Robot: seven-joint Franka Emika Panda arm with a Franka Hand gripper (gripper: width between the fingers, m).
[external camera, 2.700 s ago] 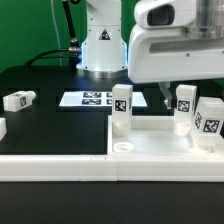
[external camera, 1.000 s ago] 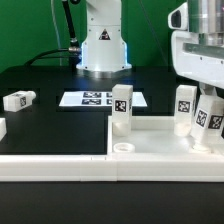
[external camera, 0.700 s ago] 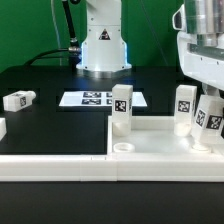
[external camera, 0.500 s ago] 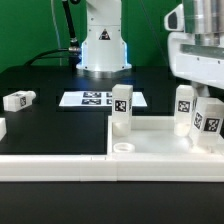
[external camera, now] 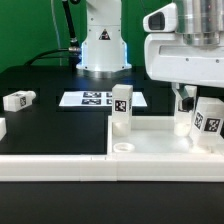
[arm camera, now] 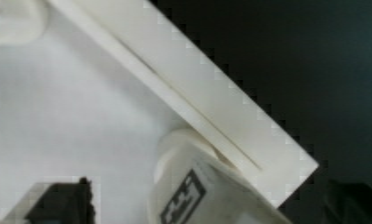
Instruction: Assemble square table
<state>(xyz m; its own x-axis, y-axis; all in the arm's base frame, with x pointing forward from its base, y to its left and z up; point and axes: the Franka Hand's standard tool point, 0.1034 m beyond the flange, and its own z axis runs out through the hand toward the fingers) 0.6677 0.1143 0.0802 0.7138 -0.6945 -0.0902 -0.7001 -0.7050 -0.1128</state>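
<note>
Over on the right side of the exterior view, the pincer [external camera: 184,99] has let go. Half a second back it was hunched over the rightmost leg [external camera: 208,120]; now it's turned nearly on the spot, its body hiding the middle leg's top. The jaws look wide to me: in the wrist view the one dark finger [arm camera: 58,203] I can make out stands clear of a tagged leg [arm camera: 186,185], with white tray floor between them and nothing held. Can't say which leg that one is.

My read is that the rightmost leg stands on its own, so it's seated, or at least parked, in its corner. The arm is either coming back for another twist or moving on.

The square table top [external camera: 155,135] fills the lower right of the frame on the black desk [external camera: 50,125]. A third leg [external camera: 121,108] stands at its left edge, just above an open round hole [external camera: 123,146]. A loose leg [external camera: 18,100] lies at mid-left, well apart.

Everything's hard-looking matte white plastic. The legs are stubby blocks with black-and-white square tags, and the top is a shallow tray with a raised rim. The marker board [external camera: 97,99] is a thin flat sheet, centre frame.
</note>
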